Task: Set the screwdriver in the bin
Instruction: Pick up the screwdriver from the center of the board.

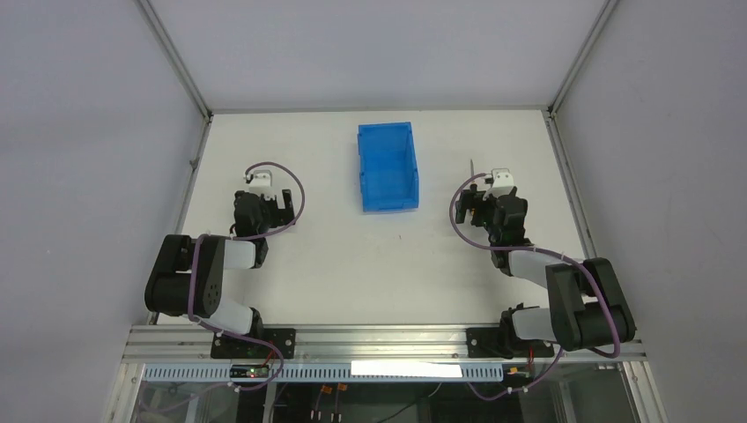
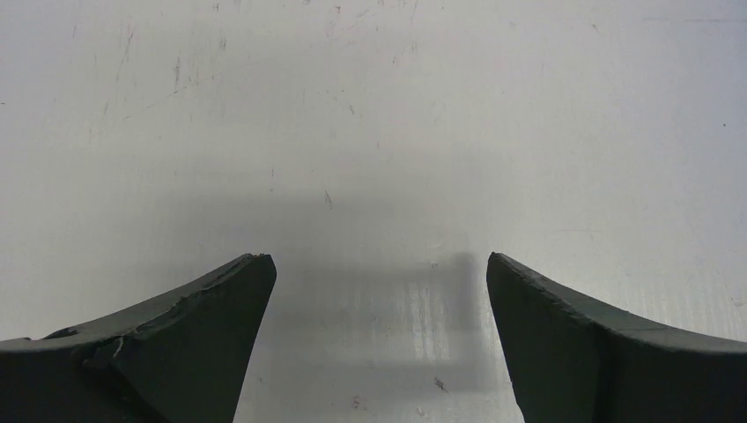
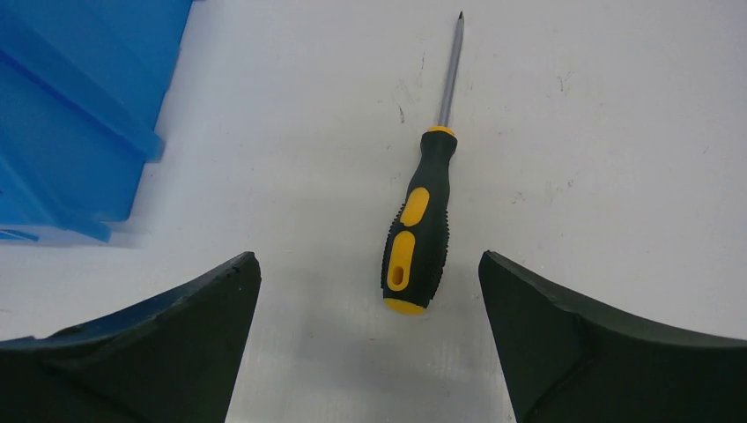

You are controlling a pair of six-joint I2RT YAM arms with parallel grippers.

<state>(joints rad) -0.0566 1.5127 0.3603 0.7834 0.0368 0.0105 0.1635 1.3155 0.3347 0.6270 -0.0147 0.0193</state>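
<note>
A robotics lab, by the look of it, a test cell. The scuffed flat white surface is boxed in by pale grey panel walls set in silver aluminium frame posts. Two black jointed robot arms are bolted to a metal rail at its near edge, a small lit circuit board slung underneath. The bright blue rectangular plastic storage bin is workshop stock.

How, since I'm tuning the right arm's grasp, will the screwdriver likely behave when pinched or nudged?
The screwdriver should stay stiff: a metal shaft in a moulded handle. Its rounded handle lies flat on the smooth table, so a sideways nudge may roll it. The ribbed black grip probably resists slipping in a pinch.
</note>
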